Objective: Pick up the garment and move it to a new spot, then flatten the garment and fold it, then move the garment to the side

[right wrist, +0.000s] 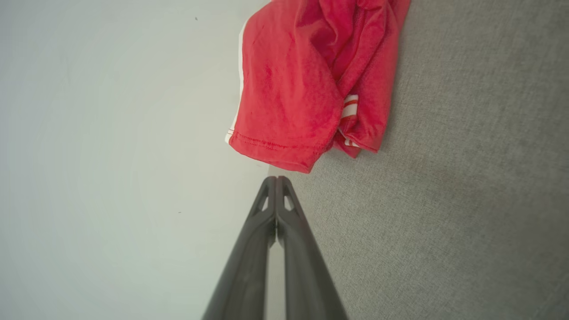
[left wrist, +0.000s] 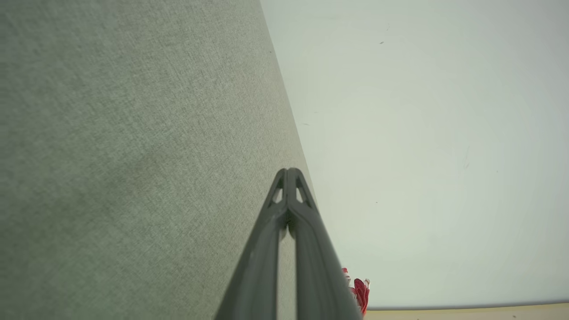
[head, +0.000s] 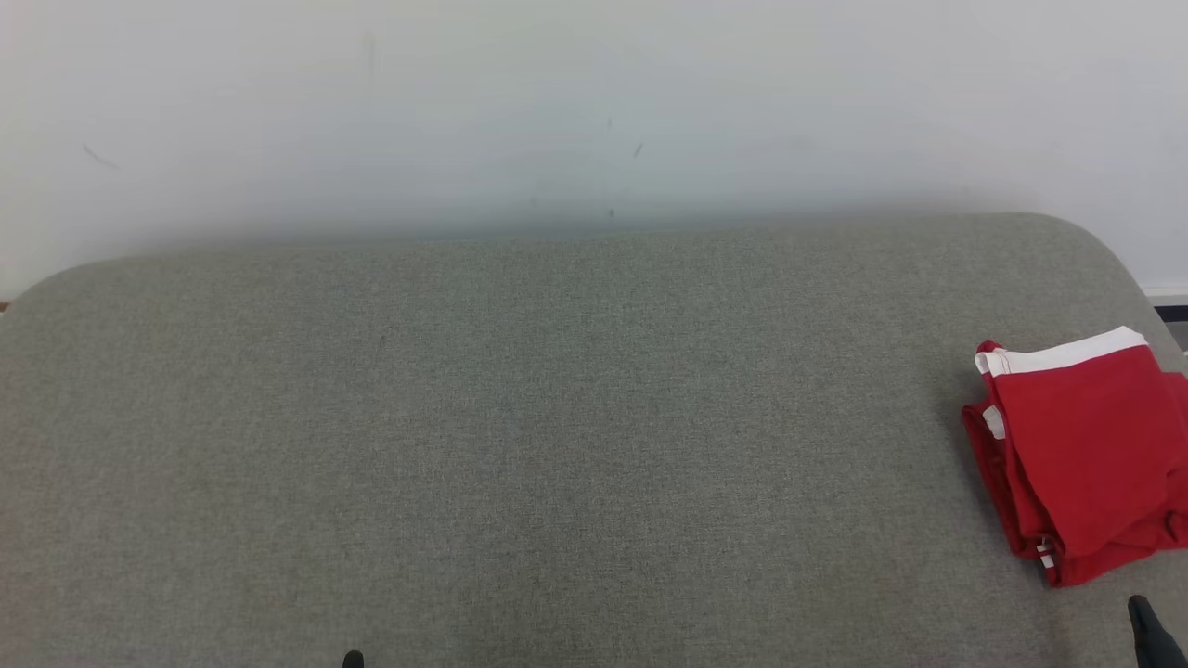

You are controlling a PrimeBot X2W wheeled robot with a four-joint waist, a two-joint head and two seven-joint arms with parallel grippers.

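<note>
Right gripper [right wrist: 276,178] pinched closed, empty, near folded red white-trimmed garment [head: 1086,445] at right edge of grey fabric surface [head: 557,417], left gripper [left wrist: 288,170] likewise closed

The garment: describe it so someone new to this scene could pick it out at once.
A wide grey fabric surface runs along a white wall. At its right end, just beyond the right gripper, lies the folded garment. It is the one bright red thing there, with a white band along its far edge.

You are looking down on the grey surface [head: 557,417] from the head; both wrist cameras are skimming it low, sharing the garment [head: 1086,445].
</note>
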